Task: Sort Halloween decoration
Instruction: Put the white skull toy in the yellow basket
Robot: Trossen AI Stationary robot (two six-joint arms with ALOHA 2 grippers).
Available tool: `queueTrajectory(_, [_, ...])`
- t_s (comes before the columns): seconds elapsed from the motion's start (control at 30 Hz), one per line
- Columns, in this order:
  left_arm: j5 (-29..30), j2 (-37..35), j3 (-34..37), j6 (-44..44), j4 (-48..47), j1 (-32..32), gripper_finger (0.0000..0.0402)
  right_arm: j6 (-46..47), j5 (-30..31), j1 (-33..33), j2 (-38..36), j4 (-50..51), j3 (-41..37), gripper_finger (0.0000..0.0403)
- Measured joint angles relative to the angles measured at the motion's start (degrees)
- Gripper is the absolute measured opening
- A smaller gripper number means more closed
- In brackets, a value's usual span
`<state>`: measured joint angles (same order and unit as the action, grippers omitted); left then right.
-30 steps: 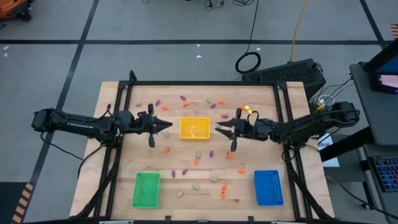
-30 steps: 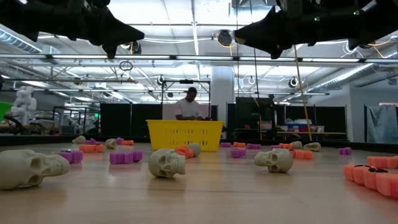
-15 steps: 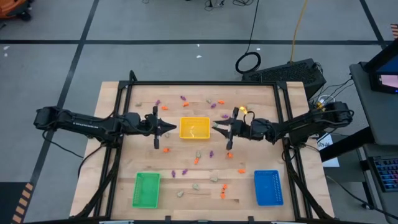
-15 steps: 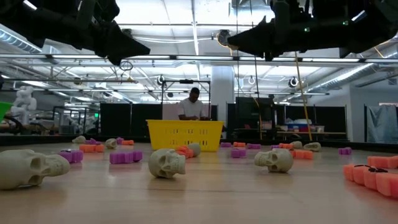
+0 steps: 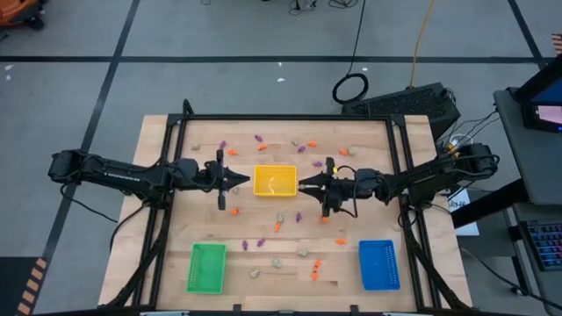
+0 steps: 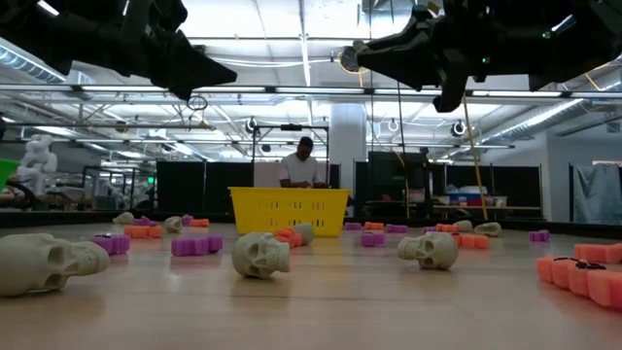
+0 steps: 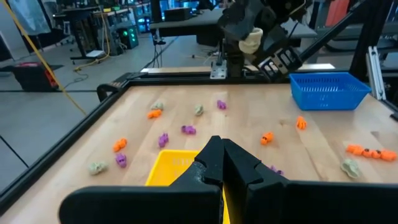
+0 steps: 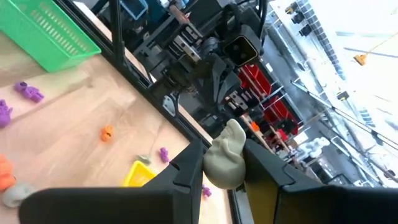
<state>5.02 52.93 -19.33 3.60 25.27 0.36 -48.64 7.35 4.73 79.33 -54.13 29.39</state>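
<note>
Right gripper (image 5: pixel 302 184) clamps pale skull (image 8: pixel 226 155), hovering right of frame-centre yellow tray (image 5: pixel 275 181), likely for drop. Left gripper (image 5: pixel 242 180) shut, empty, left of tray.

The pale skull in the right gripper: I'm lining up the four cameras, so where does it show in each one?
High view: pale bit between the right gripper's fingertips, just right of the yellow tray.
Low view: not discernible; the right gripper hangs above the yellow tray.
Left wrist view: pale skull in the far gripper.
Right wrist view: pale skull between its fingers.
Shared landmark: the yellow tray.
</note>
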Motion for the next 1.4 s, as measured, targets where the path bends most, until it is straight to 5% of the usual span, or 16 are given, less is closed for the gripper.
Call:
queueTrajectory(0.97, [-0.16, 0.00, 0.00, 1.22, -0.04, -0.02, 0.0000, 30.29, 0.04, -0.13, 0.00, 2.69, 0.00, 0.0075])
queueTrajectory(1.4, [5.00, 0.00, 0.00, -1.74, -0.04, -0.02, 0.0000, 49.36, 0.02, -0.13, 0.00, 4.58, -0.02, 0.0075])
